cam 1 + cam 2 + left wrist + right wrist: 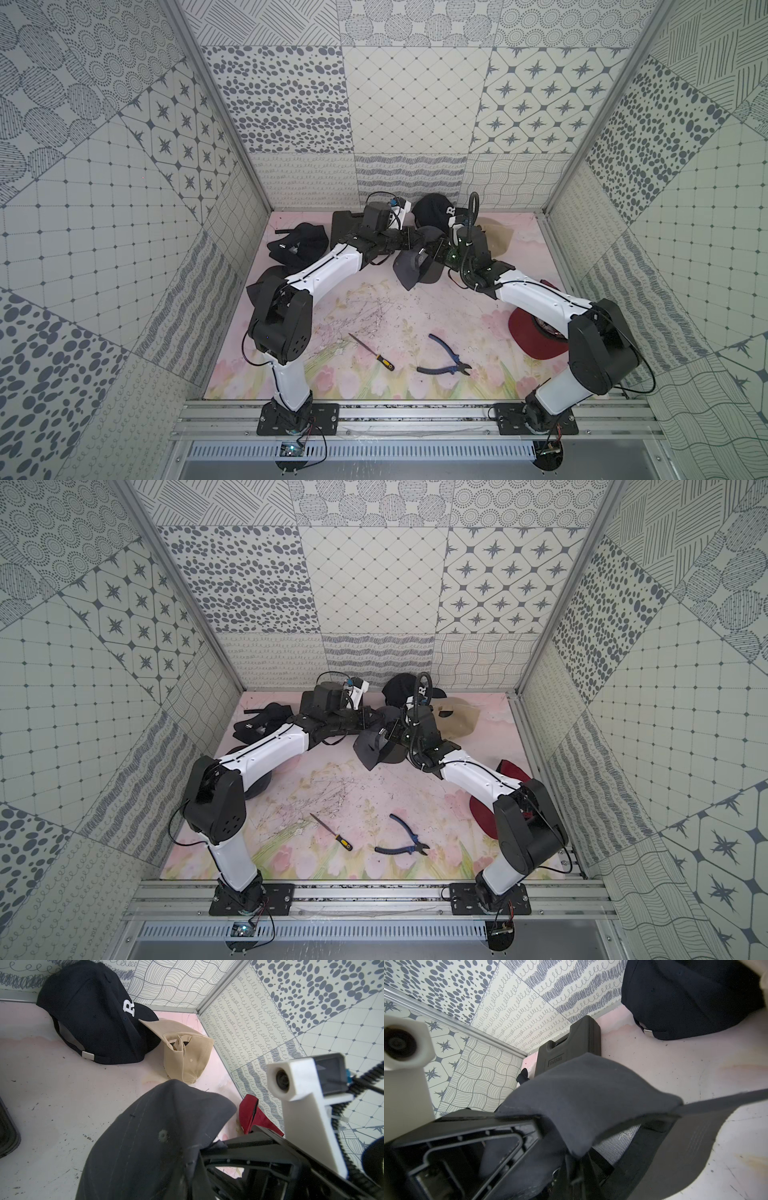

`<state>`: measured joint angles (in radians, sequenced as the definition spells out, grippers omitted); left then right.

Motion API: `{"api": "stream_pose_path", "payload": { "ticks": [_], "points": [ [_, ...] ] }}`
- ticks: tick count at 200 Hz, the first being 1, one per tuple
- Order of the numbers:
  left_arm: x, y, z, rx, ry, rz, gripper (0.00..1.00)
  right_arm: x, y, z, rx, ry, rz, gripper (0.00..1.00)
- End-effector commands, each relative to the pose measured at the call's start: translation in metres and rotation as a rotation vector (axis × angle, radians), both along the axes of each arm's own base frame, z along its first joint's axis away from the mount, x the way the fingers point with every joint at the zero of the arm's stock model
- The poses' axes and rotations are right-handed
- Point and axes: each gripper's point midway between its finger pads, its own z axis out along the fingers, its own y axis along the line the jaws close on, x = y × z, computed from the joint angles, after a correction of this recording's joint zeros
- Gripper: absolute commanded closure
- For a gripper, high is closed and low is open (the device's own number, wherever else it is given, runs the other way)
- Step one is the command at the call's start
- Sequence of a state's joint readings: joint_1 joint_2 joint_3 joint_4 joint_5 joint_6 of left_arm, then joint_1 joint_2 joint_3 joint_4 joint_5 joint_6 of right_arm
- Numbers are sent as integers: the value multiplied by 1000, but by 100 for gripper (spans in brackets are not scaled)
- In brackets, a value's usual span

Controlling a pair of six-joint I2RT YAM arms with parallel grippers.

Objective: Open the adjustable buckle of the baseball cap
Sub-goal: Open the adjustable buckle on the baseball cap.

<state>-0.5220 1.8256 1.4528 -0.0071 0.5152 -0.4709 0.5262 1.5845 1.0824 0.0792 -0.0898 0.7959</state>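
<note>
Your two arms are meeting at about 12 o'clock on the floral mat (374, 307), and the grey cap (415, 268) is hanging between them, lifted off the surface with its brim drooping toward you. Your left gripper (402, 243) is reaching in from 9 o'clock with its jaws fully closed, pinching the cap's crown fabric. Your right gripper (433, 254) is coming in from 3 o'clock, jaws clamped down too, biting the same cap near its rear band. In the right wrist view the cap's grey brim is sticking out to the right. I cannot make out the buckle itself.

Little writing is showing. The black cap (93, 1018) at 12 to 1 o'clock, against the back wall, is wearing a white embroidered "R" (128, 1008) and a metal strap clasp (87, 1055). The black case (571, 1043) at 11 o'clock is carrying a raised word, too blurred to read.

The tan cap (187, 1059) is lying at 1 o'clock and the red cap (536, 332) at 4 o'clock. The yellow-handled screwdriver (374, 353) and the blue pliers (444, 358) are sitting near 6 o'clock.
</note>
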Motion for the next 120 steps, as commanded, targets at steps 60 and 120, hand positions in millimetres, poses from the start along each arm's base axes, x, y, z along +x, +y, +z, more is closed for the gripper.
{"api": "stream_pose_path", "payload": {
  "ticks": [60, 120],
  "points": [
    [35, 14, -1, 109, -103, 135, 100, -18, -23, 21, -19, -55, -25, 98],
    [43, 18, -7, 139, -111, 160, 100, -30, -30, 25, -23, -59, -4, 100]
  ]
}}
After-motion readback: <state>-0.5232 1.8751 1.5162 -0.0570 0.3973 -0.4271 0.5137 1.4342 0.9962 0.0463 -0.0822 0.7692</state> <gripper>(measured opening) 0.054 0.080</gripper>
